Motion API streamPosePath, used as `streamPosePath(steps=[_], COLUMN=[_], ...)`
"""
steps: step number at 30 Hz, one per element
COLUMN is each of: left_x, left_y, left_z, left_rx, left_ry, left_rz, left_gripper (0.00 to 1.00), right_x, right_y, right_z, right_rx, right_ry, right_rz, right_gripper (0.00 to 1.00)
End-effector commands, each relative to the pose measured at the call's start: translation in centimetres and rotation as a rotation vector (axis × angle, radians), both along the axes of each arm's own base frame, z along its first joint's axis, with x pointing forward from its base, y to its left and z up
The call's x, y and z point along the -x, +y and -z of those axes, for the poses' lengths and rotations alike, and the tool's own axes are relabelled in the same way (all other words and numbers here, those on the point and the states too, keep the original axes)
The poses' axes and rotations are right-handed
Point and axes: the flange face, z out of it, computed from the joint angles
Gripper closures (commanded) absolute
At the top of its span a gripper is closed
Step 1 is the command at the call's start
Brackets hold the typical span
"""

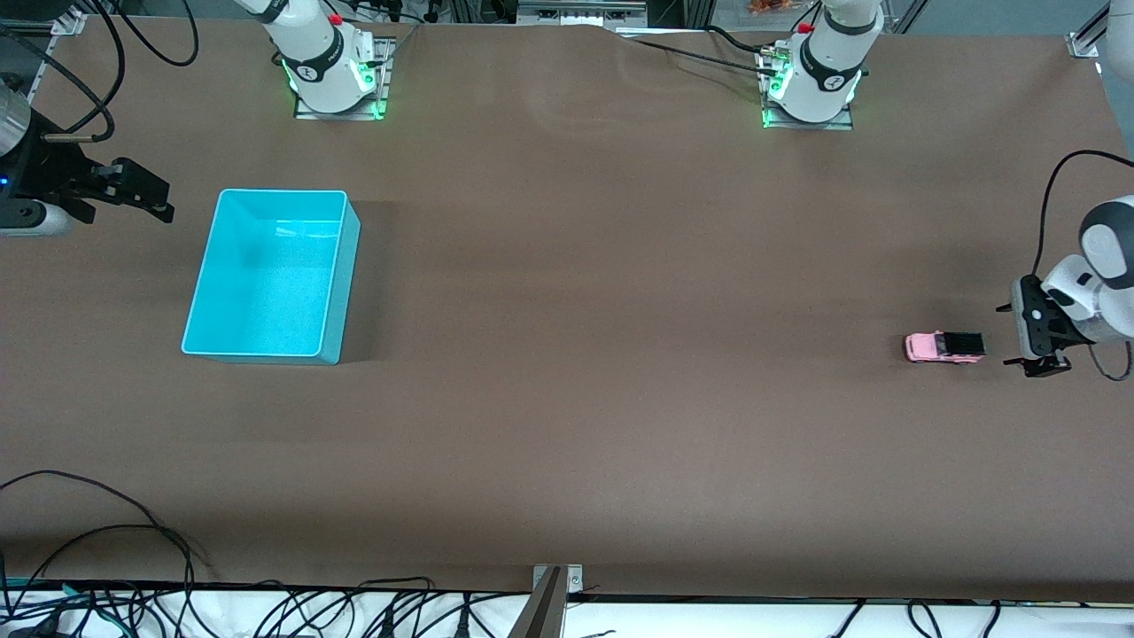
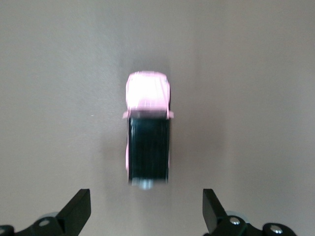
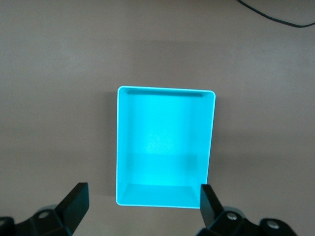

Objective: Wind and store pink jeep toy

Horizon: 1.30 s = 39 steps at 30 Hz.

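In the front view, the pink jeep toy [image 1: 944, 346] is sitting on the brown table [image 1: 620, 354] near the edge at the left arm's end, about midway between the robots' edge and the camera's edge. The left gripper [image 1: 1036, 337] is hanging just beside the toy, close to that same edge, with its fingers spread and gripping nothing. A turquoise bin [image 1: 271, 276] is standing well apart from the toy, toward the right arm's end of the table. The right gripper [image 1: 146, 195] is waiting near the table edge at that end, beside the bin, and it is holding nothing.

In the left wrist view, the toy [image 2: 147, 132] is lying on the bare tabletop with its black roof up and its pink hood pointing away from the gripper. The two black fingertips [image 2: 78, 209] are standing wide apart, clear of the toy.

In the right wrist view, the bin [image 3: 165, 146] is showing its open top. The right gripper's fingertips [image 3: 76, 201] are spread wide, touching nothing.
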Motion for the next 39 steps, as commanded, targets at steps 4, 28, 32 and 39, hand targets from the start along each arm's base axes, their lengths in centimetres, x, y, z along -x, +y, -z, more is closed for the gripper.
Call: streamPosePath(steps=[4,28,32,39], left_x=[-0.7,-2.5,-2.0,-1.9], left_y=[-0.3,-15.6,-20.0,-27.3], left_z=[-5.8,-21.4,-23.6,-23.7], left_rx=[0.002,-0.076,-0.114,-0.179], left_ry=[0.092,0.205,0.204,0.194], left_rz=[-0.216,-0.823,-0.939,-1.085], left_gripper=[0.00,0.00,0.00,0.00], right_x=[0.4,0.4,0.4,0.4], right_y=[0.0,-0.1,-0.1,-0.1], right_z=[-0.4,-0.4,-0.4,-0.4], right_rx=[0.006,0.004,0.006,0.004], right_ry=[0.001,0.001,0.001,0.001], right_rz=[-0.010,-0.008,-0.008,-0.008], right_gripper=[0.00,0.00,0.00,0.00])
